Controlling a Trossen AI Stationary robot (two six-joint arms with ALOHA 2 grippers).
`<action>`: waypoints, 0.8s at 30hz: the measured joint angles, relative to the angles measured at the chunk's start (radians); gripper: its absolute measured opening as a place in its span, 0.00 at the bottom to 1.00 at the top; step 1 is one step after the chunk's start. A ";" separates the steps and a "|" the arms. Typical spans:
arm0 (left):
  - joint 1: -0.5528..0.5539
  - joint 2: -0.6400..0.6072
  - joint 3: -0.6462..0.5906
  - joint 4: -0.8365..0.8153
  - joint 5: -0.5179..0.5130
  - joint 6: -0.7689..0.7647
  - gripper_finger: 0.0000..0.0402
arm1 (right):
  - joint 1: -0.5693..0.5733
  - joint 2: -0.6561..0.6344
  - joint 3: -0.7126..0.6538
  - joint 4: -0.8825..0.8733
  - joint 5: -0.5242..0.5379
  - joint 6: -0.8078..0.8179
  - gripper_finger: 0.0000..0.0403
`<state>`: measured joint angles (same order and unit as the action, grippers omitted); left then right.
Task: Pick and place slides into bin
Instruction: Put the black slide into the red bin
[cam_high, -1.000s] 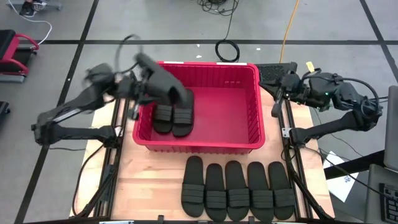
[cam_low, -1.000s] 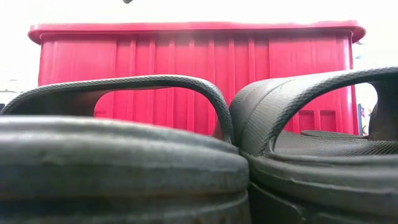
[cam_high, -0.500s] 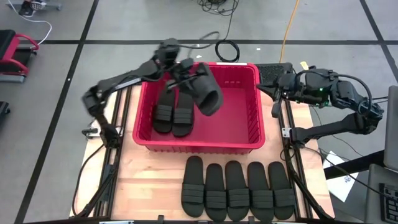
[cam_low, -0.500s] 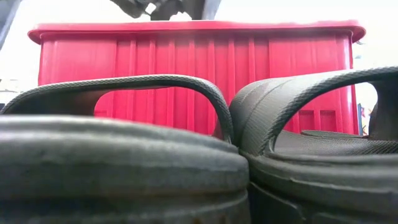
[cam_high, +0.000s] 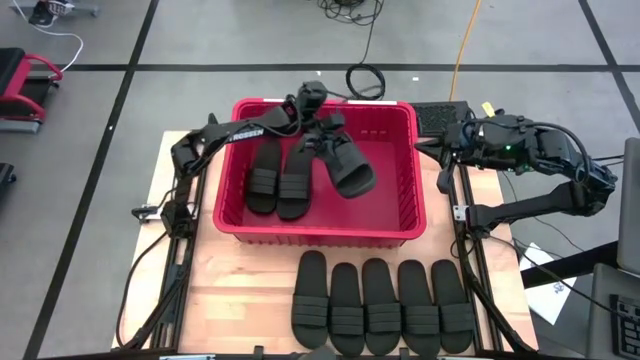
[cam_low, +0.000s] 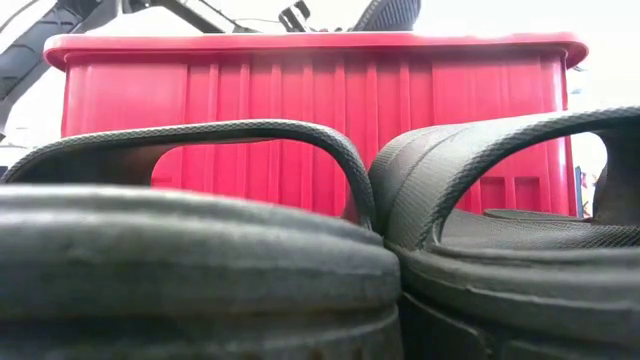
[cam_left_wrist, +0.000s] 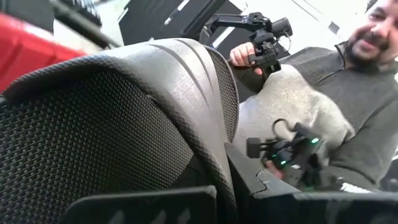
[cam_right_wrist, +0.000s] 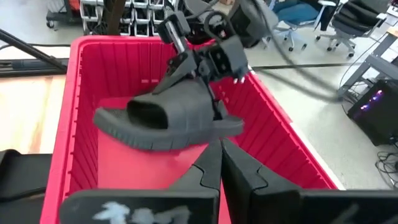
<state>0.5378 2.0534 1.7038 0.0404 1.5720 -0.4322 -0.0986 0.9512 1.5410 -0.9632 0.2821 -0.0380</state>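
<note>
My left gripper (cam_high: 322, 140) hangs over the middle of the red bin (cam_high: 320, 236), shut on a black slide (cam_high: 348, 168). This slide also shows in the right wrist view (cam_right_wrist: 168, 121) and above the bin's rim in the low view (cam_low: 390, 12). Two slides (cam_high: 278, 185) lie flat side by side on the bin's floor at its left. Several more slides (cam_high: 382, 305) lie soles down in a row on the table in front of the bin. My right gripper (cam_high: 443, 150) is shut and empty just past the bin's right rim. My left gripper holds the slide by its wide strap, at the strap's rear edge (cam_left_wrist: 214, 134). One finger (cam_left_wrist: 149, 205) is under the strap and one (cam_left_wrist: 255, 183) on its ribbed outer side. The fingers reach level from the table's far left. The slide hangs tilted, clear of the bin's floor (cam_right_wrist: 143, 165).
The bin's right half (cam_high: 390, 190) is bare floor. A black pad (cam_high: 440, 118) lies at the far right behind my right gripper. A person in a grey sweater (cam_left_wrist: 311, 118) sits beyond the table's front side.
My left gripper has swung from the bin's left rim toward the table's right, out over the bin's middle, and has come down a good way. The held slide has travelled with it, clear of the two slides in the bin. My right arm has barely moved.
</note>
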 joint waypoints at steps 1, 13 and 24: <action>-0.004 0.011 0.000 -0.012 0.000 -0.003 0.00 | 0.000 0.000 0.000 0.000 0.000 0.000 0.00; -0.023 0.048 -0.002 -0.033 -0.032 0.011 0.00 | 0.000 0.000 0.000 -0.009 0.000 -0.032 0.00; -0.036 -0.181 0.094 -0.185 -0.582 0.187 0.00 | 0.000 0.000 0.000 -0.007 0.003 -0.030 0.00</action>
<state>0.5022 1.8723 1.7976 -0.1445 0.9901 -0.2453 -0.0986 0.9512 1.5410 -0.9707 0.2847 -0.0682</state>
